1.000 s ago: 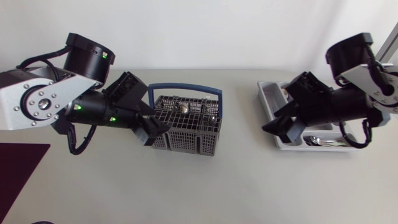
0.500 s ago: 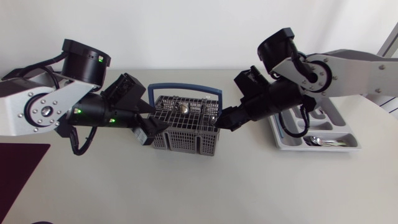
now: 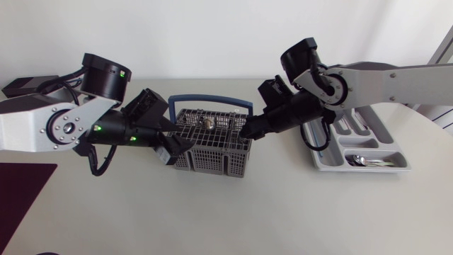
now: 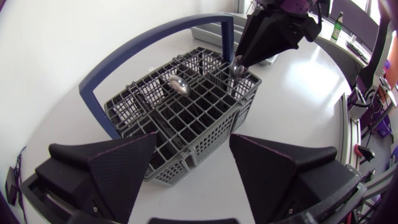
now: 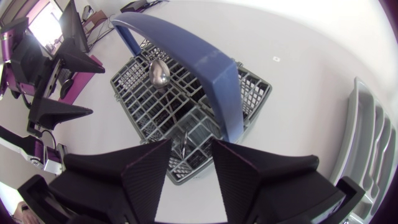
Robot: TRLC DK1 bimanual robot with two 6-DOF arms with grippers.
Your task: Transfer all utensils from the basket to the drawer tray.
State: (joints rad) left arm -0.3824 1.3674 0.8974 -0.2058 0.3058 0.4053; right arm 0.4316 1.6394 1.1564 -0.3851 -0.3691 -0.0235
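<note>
Fingers (image 5: 146, 171): found narrowly parted on right gripper (image 5: 191, 148), astride top of a utensil (image 5: 185, 144) in far corner of basket (image 3: 212, 149), gap visible both sides, so nothing gripped yet; prob. lined up for a pinch. Found left gripper (image 4: 193, 140) spread wide about opp. corner, holding nothing; judged there to steady basket. Noted spoon (image 3: 210, 123) standing bowl-up in basket, other cutlery (image 3: 364, 161) already in drawer tray (image 3: 386, 138). Cannot tell utensil type. Lost part of basket behind blue handle (image 5: 199, 59), part of tray under right arm (image 3: 368, 74).
</note>
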